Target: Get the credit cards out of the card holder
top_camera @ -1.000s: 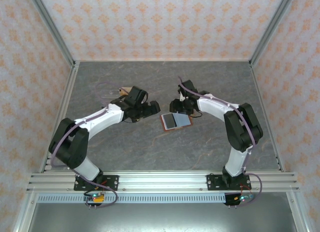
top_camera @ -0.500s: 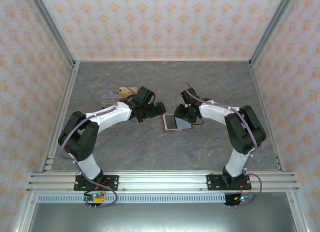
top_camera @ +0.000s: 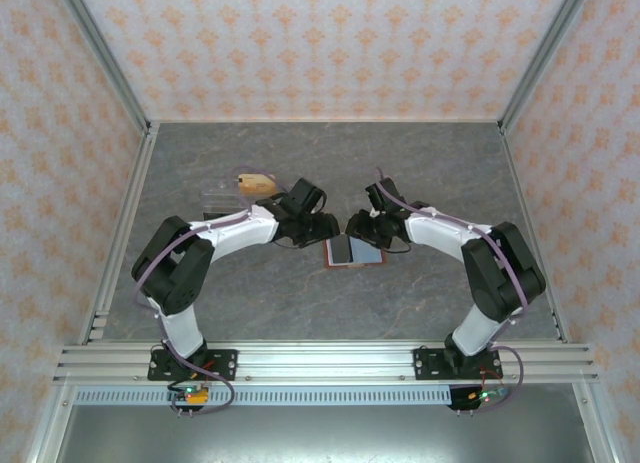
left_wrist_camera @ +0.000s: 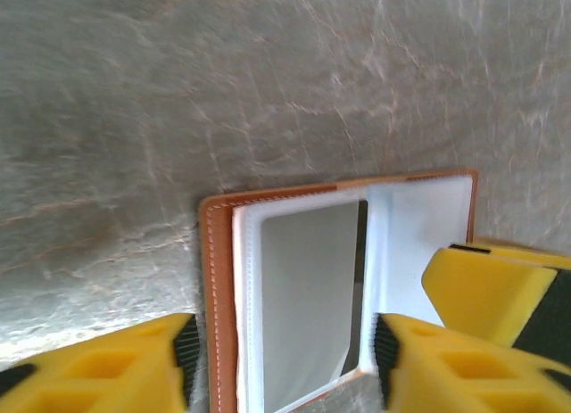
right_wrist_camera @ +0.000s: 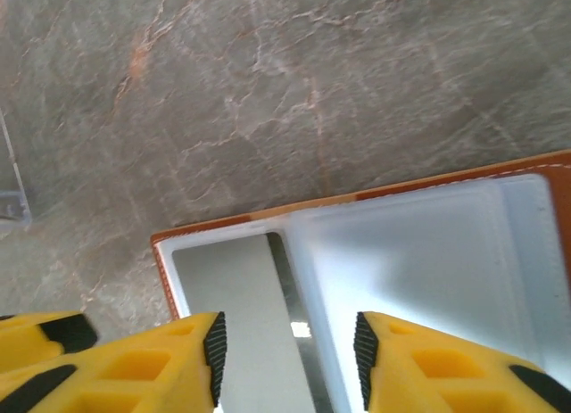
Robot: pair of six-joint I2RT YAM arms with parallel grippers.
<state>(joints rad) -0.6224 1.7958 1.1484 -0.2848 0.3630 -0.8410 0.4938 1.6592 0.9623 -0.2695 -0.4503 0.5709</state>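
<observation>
The card holder [top_camera: 350,254] lies open and flat on the table, red-brown edged [left_wrist_camera: 219,297] with a pale inside. A greyish credit card [left_wrist_camera: 303,293] sits in its left pocket [right_wrist_camera: 227,293]. My left gripper [top_camera: 333,227] hangs over the holder's left half, open [left_wrist_camera: 281,364], one finger just outside the leather edge and the other at the centre fold. My right gripper [top_camera: 357,226] is open [right_wrist_camera: 285,359] above the fold, its pads over the grey card and the right pocket [right_wrist_camera: 428,252], holding nothing. A tan-gold card [top_camera: 255,182] and a clear plastic tray lie at the back left.
The two grippers are almost touching over the holder; the right gripper's yellow finger [left_wrist_camera: 495,288] shows in the left wrist view. Metal frame rails [top_camera: 125,223] and patterned walls border the grey stone tabletop [top_camera: 330,303].
Both grippers have closed in on the holder from either side and dropped over it. The left jaws have narrowed a lot, the right jaws a little. The holder has stayed put.
</observation>
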